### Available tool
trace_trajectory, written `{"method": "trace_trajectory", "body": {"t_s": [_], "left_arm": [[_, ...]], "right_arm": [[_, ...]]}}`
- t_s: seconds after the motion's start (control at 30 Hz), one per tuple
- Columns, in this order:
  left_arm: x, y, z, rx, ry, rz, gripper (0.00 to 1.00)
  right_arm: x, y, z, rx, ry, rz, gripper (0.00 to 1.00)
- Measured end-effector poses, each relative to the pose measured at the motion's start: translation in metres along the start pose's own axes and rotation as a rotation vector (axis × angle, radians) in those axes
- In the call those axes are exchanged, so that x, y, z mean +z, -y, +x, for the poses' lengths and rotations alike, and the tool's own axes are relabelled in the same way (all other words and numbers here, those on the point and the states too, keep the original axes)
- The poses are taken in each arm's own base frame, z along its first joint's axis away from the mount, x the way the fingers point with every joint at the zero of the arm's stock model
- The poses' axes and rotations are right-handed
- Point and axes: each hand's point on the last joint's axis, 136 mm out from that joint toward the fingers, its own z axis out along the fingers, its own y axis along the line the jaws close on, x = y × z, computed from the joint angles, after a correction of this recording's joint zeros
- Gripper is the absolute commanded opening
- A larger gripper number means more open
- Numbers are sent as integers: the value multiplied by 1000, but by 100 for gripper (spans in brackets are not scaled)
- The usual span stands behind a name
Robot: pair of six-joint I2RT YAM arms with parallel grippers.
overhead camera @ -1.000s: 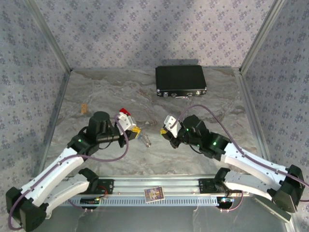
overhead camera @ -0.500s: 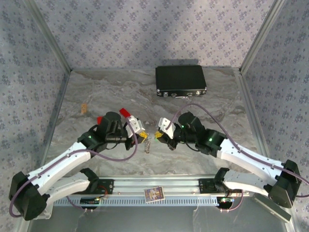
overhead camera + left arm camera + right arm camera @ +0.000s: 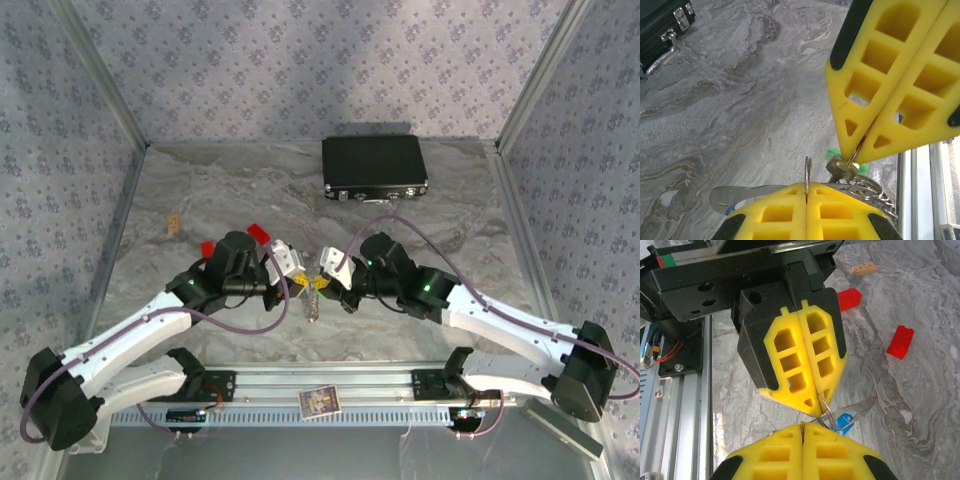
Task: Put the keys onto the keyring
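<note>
Keys (image 3: 313, 300) hung low between the two pincers, near the middle of the grey counter (image 3: 200, 190) and not far from the metal rail (image 3: 330, 385) at the front. The left pincer (image 3: 295, 278) and the right pincer (image 3: 322, 275) were tip to tip, almost touching.

The left pincer was pressed together on the keyring (image 3: 807, 172), and a thin loop of wire poked up out of its yellow fingers (image 3: 775, 212). The right pincer was pressed together too, on a thin bit of wire that looked like part of the same keyring. That wire ran down to a plain metal key, with the green key (image 3: 832, 155) behind it. The blue key (image 3: 844, 421) hung just under the tips, with its silver blade sticking out to one side.

From each wrist, the other pincer's big yellow fingers got in the way and hid a lot of the counter. The pincer's own fingers hid most of the keys.

Two red blocks (image 3: 849, 298) (image 3: 900, 341) lay on the counter behind the left arm, well apart from the keys. A small tan piece (image 3: 175, 223) lay further off, near the left wall. A black case (image 3: 375, 168) sat shut at the far side, its latches facing the arms
</note>
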Motion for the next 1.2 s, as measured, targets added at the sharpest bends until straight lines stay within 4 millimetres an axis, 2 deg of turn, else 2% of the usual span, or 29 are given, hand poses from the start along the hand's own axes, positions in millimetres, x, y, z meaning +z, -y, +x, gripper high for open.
{"method": "trace_trajectory", "body": {"t_s": [0.93, 1.2], "left_arm": [[3, -2, -2, -3, 3, -11, 0], [2, -6, -5, 4, 13, -34, 0]], "right_arm": [[5, 19, 0, -29, -17, 123, 0], [5, 31, 0, 3, -55, 193, 0]]}}
